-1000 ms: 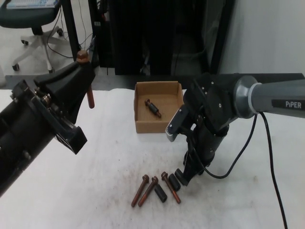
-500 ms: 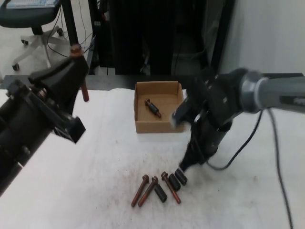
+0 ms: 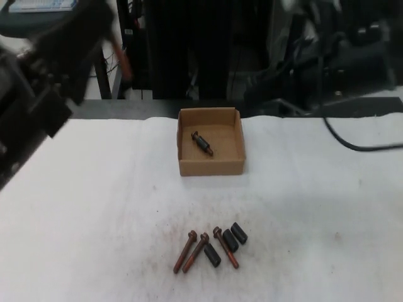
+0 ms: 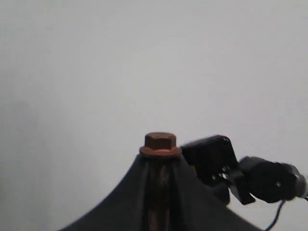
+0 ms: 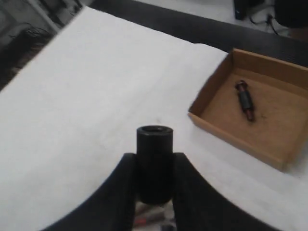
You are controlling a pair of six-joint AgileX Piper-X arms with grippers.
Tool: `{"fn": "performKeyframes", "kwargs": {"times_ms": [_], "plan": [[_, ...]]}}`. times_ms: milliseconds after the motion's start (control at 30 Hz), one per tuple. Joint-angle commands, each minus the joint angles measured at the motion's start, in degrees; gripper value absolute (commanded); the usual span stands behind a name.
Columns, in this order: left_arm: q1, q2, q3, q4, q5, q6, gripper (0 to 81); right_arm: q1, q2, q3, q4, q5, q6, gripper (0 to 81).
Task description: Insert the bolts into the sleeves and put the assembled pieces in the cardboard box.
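My left gripper (image 4: 160,166) is shut on a rusty bolt (image 4: 160,143), head up between the fingers, raised high over the bench's far left (image 3: 124,61). A black sleeve (image 5: 155,156) stands upright in my right gripper (image 5: 155,166), which is shut on it, held high at the far right (image 3: 343,53). The cardboard box (image 3: 211,165) holds one assembled piece (image 3: 202,143), also in the right wrist view (image 5: 244,100). Three loose bolts (image 3: 195,251) and three loose sleeves (image 3: 230,240) lie on the white cloth near the front.
Both arms hang blurred above the bench's back corners. The right arm's cable (image 3: 359,146) trails over the cloth at the right. Dark racks and an office chair (image 3: 38,25) stand behind the bench. White cloth (image 3: 94,207) lies bare around the parts.
The right arm has lifted from the loose parts up to the back right. The left arm has risen and pulled back to the left with its bolt.
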Motion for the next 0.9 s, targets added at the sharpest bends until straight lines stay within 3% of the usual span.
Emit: {"fn": "performKeyframes", "kwargs": {"times_ms": [0, 133, 267, 433, 567, 867], "plan": [[-0.7, 5.3, -5.7, 2.4, 7.3, -0.5, 0.0, 0.0, -2.1, 3.3, -6.0, -4.7, 2.4, 0.6], [-0.6, 11.3, -10.9, 7.0, 8.3, 3.0, 0.0, 0.7, -4.5, 11.8, -19.2, -11.2, 6.4, 0.6], [-1.6, 15.9, -14.5, 14.3, 10.7, 6.4, 0.0, 4.7, -4.6, 17.7, -30.1, -11.5, 6.7, 0.6], [-4.3, 17.9, -15.3, 14.6, 10.8, 18.2, 0.0, 9.4, -3.3, 20.8, -43.8, -9.5, 6.0, 0.6], [-5.4, 17.9, -15.3, 14.6, 9.6, 24.1, 0.0, 11.2, -1.5, 20.8, -49.4, -3.5, 6.0, 0.6], [-5.4, 17.9, -15.3, 13.9, 9.5, 24.7, 0.0, 11.2, 1.6, 20.8, -51.7, -2.5, 6.0, 0.6]]}}
